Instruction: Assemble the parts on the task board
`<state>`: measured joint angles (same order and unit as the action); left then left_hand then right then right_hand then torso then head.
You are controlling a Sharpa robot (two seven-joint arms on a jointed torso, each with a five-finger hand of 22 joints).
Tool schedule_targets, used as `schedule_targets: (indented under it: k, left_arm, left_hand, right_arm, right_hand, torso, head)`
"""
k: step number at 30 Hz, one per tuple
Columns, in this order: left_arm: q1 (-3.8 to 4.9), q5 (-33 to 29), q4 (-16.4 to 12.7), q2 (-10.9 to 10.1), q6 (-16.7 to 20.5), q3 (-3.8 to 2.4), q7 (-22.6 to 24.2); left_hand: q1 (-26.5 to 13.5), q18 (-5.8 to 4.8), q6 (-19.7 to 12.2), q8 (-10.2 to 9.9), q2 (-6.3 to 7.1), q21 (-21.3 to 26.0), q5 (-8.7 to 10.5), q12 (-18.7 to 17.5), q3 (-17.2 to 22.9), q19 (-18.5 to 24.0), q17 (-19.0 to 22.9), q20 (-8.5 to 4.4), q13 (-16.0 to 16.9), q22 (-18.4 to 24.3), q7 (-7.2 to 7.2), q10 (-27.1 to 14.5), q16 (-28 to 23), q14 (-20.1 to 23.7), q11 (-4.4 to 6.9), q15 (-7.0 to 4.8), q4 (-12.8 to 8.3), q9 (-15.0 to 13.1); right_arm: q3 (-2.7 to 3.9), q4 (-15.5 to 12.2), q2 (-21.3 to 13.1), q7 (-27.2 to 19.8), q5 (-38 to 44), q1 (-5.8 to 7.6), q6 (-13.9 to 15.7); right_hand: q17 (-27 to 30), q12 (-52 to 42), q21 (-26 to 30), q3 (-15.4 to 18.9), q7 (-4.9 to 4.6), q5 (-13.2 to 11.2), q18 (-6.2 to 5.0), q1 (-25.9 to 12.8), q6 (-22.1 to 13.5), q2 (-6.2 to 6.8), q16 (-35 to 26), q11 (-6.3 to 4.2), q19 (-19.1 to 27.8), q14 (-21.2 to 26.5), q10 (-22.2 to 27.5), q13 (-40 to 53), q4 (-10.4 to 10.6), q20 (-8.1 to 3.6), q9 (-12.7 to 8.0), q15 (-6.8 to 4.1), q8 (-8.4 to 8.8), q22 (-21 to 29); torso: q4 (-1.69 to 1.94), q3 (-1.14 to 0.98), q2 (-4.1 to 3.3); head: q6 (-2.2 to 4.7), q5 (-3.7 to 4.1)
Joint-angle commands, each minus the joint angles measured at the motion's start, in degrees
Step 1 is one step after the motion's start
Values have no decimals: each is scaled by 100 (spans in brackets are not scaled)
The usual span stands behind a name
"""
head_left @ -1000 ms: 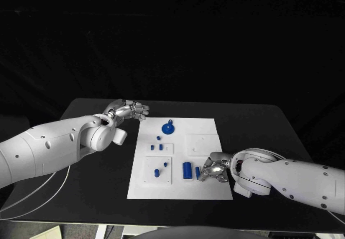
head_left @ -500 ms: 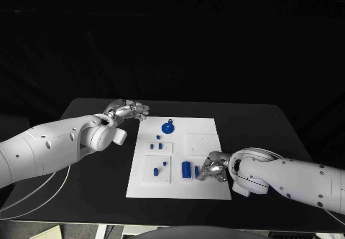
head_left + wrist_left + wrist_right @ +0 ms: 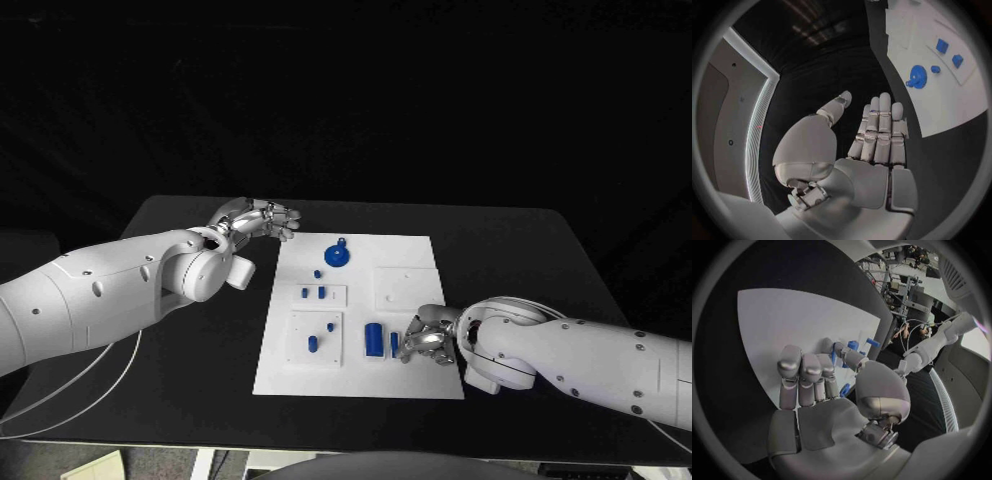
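The white task board lies mid-table and bears several blue parts: a round disc with a loop, a tall block and a thin piece. My right hand hovers over the board's near right corner, just right of the thin piece. Its fingers are curled in, and the thumb and a finger hold nothing. The block stands to the left of the fingertips. My left hand is off the board's far left corner, fingers straight and holding nothing. The disc lies ahead of it.
Two raised white panels on the board carry small blue pieces or bare slots. Small square parts sit near the disc. Black table surrounds the board, with open room to the right and at the back.
My right hand has stayed in place by the board's near edge. The left hand has not moved.
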<state>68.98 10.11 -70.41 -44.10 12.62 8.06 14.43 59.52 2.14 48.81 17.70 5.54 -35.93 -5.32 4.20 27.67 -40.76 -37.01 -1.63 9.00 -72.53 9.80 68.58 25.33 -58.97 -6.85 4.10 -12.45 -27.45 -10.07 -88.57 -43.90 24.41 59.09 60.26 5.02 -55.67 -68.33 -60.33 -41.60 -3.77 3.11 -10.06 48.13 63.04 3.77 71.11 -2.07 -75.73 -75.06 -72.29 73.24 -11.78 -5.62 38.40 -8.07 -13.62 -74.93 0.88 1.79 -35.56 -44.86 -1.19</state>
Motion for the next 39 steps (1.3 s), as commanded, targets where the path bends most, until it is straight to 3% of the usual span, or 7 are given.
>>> schedule_targets:
  k: [1,13,17,22,27,34,39]
  left_arm:
    - [7,-26,-5,7,-79,-6,31]
    - [7,-26,4,15,-83,-6,38]
    - [7,-26,39,19,-73,-6,44]
    - [6,-97,-40,-16,-57,-6,34]
    - [7,-97,14,38,-59,-7,73]
    - [8,-102,264,120,-26,-9,142]
    - [31,-169,436,174,-101,-12,245]
  left_hand:
    - [-24,81,-27,23,2,27,-22,4,1,-32,-8,5,-8,-10,-8,20,-19,-26,-4,3,25,5]
    - [-23,81,-28,24,1,30,-23,4,2,-32,-14,5,-10,-13,-8,20,-25,-28,-4,3,27,6]
    - [-24,81,-29,24,1,31,-23,4,1,-32,-15,5,-10,-14,-7,20,-26,-28,-5,3,28,7]
    - [-30,80,-31,23,2,33,-23,3,-2,-33,-19,6,-11,-16,-6,18,-31,-28,-6,4,32,8]
    - [-33,80,-32,23,0,34,-23,3,-3,-34,-22,6,-12,-18,-5,17,-33,-29,-7,4,34,8]
    - [-30,81,-32,24,-6,38,-26,4,-1,-32,-25,7,-13,-20,-5,18,-43,-23,-6,6,33,9]
    - [-24,76,-31,31,-18,74,-30,4,-2,-1,-25,26,-18,-25,-5,19,-116,39,-5,34,18,11]
  right_arm:
    - [-1,-11,11,15,53,-10,-70]
    - [0,-25,-99,-231,-158,-11,91]
    - [21,-104,-239,-618,-642,11,251]
    - [322,-36,-285,-921,-670,52,390]
    - [420,559,-212,-1731,-1211,274,581]
    - [596,1624,52,-2874,-2031,441,822]
    - [724,2513,458,-3311,-2654,454,855]
  right_hand:
    - [-5,-28,5,-33,-15,-16,-494,-17,14,0,-26,-35,-1,2,-75,7,-9,6,-6,-33,-6,-62]
    - [-5,-6,1,-35,-20,-6,-494,-45,8,69,-27,-30,-1,1,-57,-5,-44,7,-8,-29,-1,-65]
    - [-1,83,21,56,-117,-11,-494,-163,-340,404,-42,56,5,9,80,-47,-26,-15,-69,38,181,-52]
    - [-2,263,62,314,-233,1,-494,-271,-640,711,-68,163,34,29,331,-163,19,-57,-86,139,309,-37]
    - [-7,363,100,560,-253,79,-494,-296,-713,740,-98,188,81,53,468,-243,26,-90,-47,162,310,-33]
    - [14,516,203,908,-265,385,-494,-179,-766,439,-209,202,226,137,675,-374,-242,-67,13,176,291,-27]
    - [169,764,540,1064,-309,590,-489,-142,-835,286,-536,253,590,451,975,-518,-435,76,30,229,307,91]
  torso:
    - [0,0,4]
    - [-4,-2,8]
    - [-6,-1,15]
    - [-30,-2,25]
    - [-58,9,64]
    - [-71,23,139]
    - [-69,27,244]
  head:
    - [-11,3]
    - [-9,4]
    - [25,5]
    - [137,25]
    - [275,43]
    - [619,94]
    - [772,106]
